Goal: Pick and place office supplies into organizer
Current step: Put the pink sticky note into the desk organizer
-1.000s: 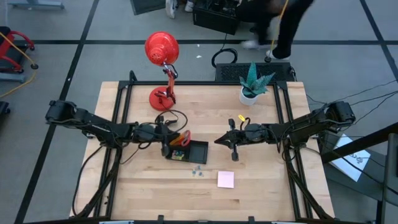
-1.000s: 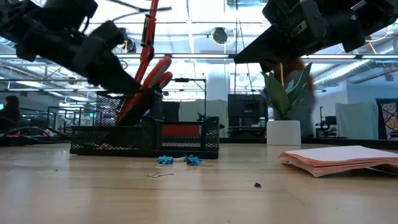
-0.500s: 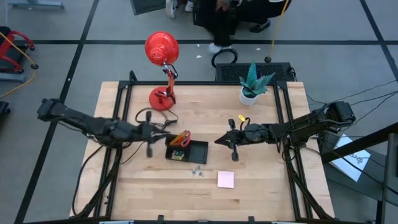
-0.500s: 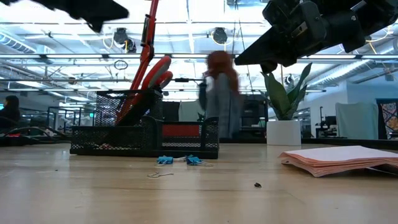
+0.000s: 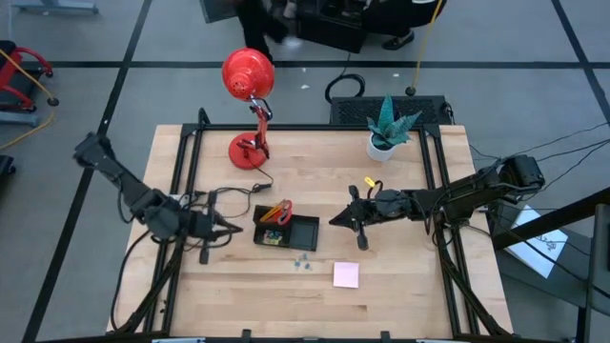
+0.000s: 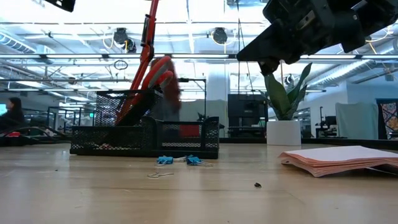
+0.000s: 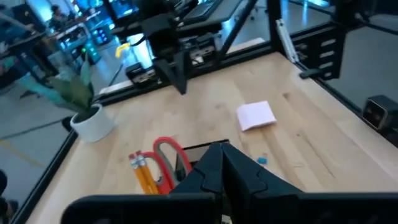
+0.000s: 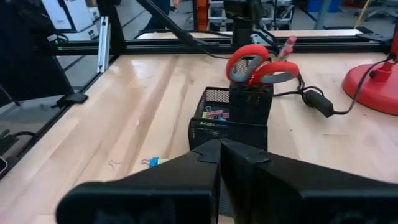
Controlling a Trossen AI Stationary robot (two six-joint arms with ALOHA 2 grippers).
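**Colleague:** Where do the supplies stand?

**Me:** I start at the organizer (image 5: 287,231), near the middle of the desk (image 5: 400,286). The red-handled scissors (image 8: 258,68) and the orange pencils (image 7: 144,173) stand upright in its tall cup. I also see a few small coloured clips inside the mesh from the right wrist view. So I judge those as done.

**Colleague:** What is left?

**Me:** The blue clips (image 6: 177,160) lie on the desk just in front of the organizer, with a loose wire clip beside them. The pink sticky-note pad (image 5: 346,275) lies farther out, apart from the tray. I reckon the job is a little past halfway, with those two kinds to go.

**Colleague:** And the end effectors?

**Me:** The left end effector (image 5: 232,232) hangs beside the organizer on its left, clear of it, fingers clenched together and empty. The right end effector (image 5: 335,218) hovers on the other side of the tray, above the desk, also clenched with nothing between its fingers.

**Colleague:** Anything nearby?

**Me:** The red lamp (image 5: 249,81) and the potted plant (image 5: 389,126) sit at the far edge, well away from the loose items.
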